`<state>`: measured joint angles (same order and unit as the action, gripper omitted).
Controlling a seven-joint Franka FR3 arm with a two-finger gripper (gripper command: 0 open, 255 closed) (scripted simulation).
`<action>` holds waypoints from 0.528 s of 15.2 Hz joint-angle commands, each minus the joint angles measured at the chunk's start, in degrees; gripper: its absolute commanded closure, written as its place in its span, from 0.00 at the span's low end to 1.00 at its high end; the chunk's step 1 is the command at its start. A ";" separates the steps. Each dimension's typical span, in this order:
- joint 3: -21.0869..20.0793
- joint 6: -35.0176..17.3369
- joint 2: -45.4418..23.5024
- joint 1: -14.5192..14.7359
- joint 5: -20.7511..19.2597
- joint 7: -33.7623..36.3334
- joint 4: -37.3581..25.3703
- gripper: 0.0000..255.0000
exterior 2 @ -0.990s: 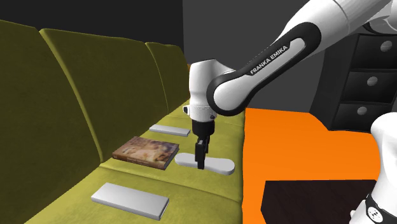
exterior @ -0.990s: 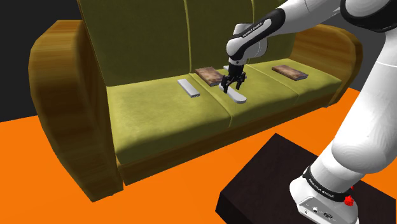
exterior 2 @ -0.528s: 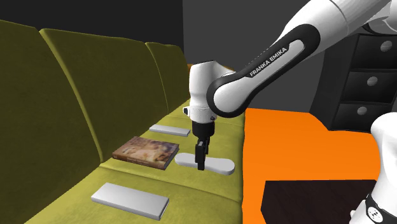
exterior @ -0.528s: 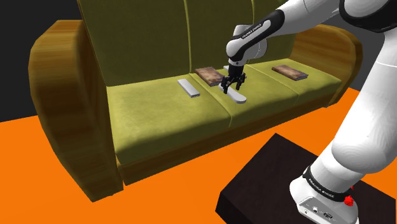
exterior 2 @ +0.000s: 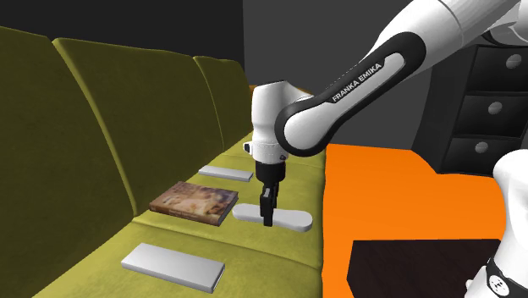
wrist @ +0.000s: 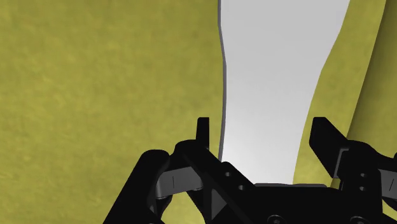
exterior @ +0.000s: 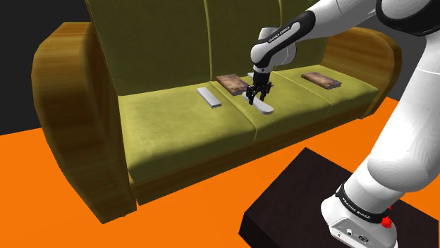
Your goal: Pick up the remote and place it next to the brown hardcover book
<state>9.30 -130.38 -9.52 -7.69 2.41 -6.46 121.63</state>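
A: What's on the sofa (exterior: 176,134)?
B: Olive seat. From the shoulder view's left: grey slab (exterior: 209,98), brown book (exterior: 231,83), white remote (exterior: 262,106) just beside it, second book (exterior: 321,80) well apart.

One sofa (exterior: 176,134), two brown books (exterior: 233,83) — one white remote (exterior: 265,108), perhaps two grey slabs (exterior: 209,97).

Arm (exterior 2: 440,25), forearm band (exterior 2: 360,74): "FRANKA EMIKA", black capital letters on white, in the second exterior view.
Same band in the shoulder view: black letters, too small to read.
Base band (exterior: 363,204): white letters, too small to read.
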 commanded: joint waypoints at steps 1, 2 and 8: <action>0.00 0.00 0.01 0.00 0.00 0.00 -0.01 1.00; 0.00 -0.02 0.00 0.00 0.00 0.00 -0.01 1.00; 0.12 4.24 2.54 0.11 -0.62 0.44 -1.77 1.00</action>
<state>9.40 -126.67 -7.27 -7.58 1.86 -6.05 120.11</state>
